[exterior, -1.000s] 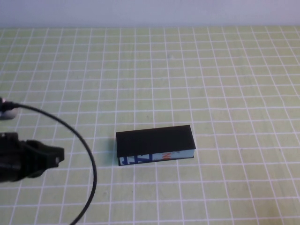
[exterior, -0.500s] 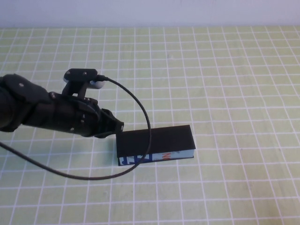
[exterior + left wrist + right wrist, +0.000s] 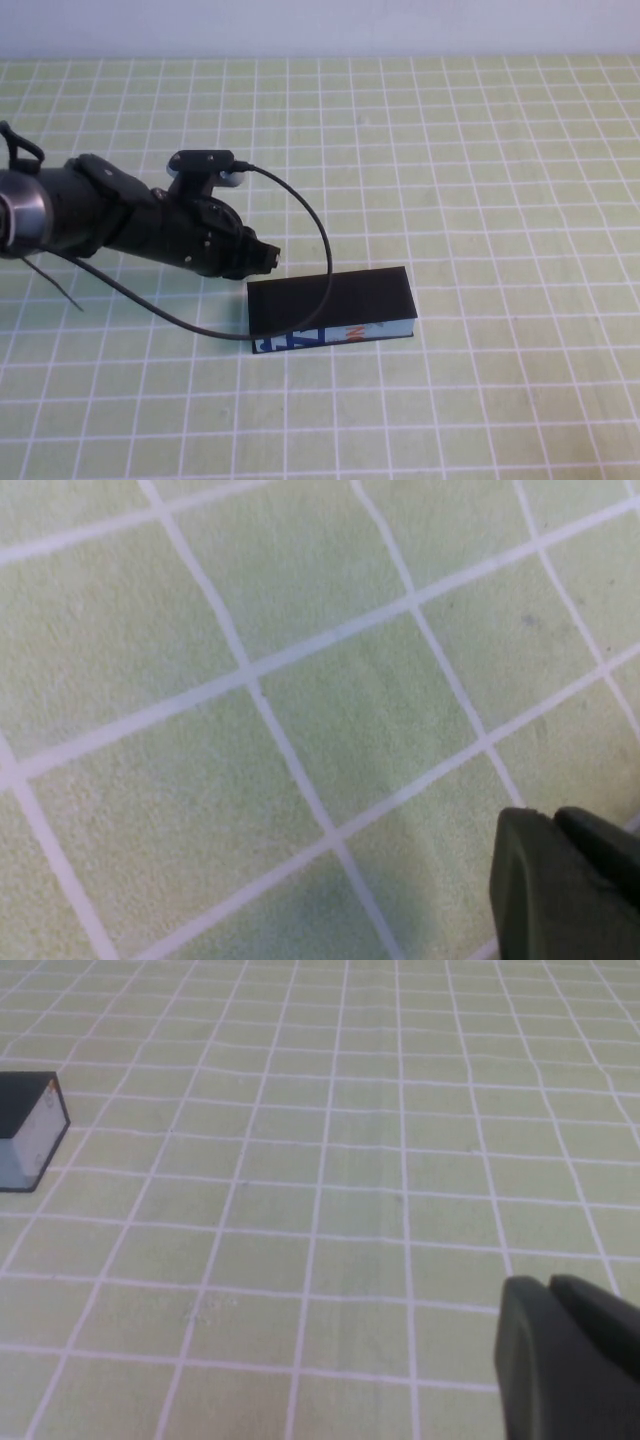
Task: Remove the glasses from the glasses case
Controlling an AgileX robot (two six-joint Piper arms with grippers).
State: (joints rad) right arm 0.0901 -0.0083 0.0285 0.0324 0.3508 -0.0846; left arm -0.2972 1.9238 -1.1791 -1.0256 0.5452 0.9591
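The glasses case (image 3: 330, 300) is a black box with its lid down flat, lying mid-table with its pale blue printed side toward me. The glasses are hidden. My left gripper (image 3: 268, 258) reaches in from the left, its tip just behind the case's left end, close to the lid's back corner. In the left wrist view this left gripper (image 3: 550, 815) has its fingers (image 3: 520, 880) pressed together over bare mat, holding nothing. My right gripper (image 3: 548, 1285) is shut and empty, well away from the case; one end of the glasses case (image 3: 30, 1130) shows at that view's edge.
A green mat with a white grid (image 3: 480, 180) covers the table. The left arm's black cable (image 3: 310, 215) loops over the case's left part. A pale wall (image 3: 320, 25) bounds the far edge.
The left arm has swung in from the left front edge toward the right, and its tip now sits at the case's left back corner. The case has not moved.
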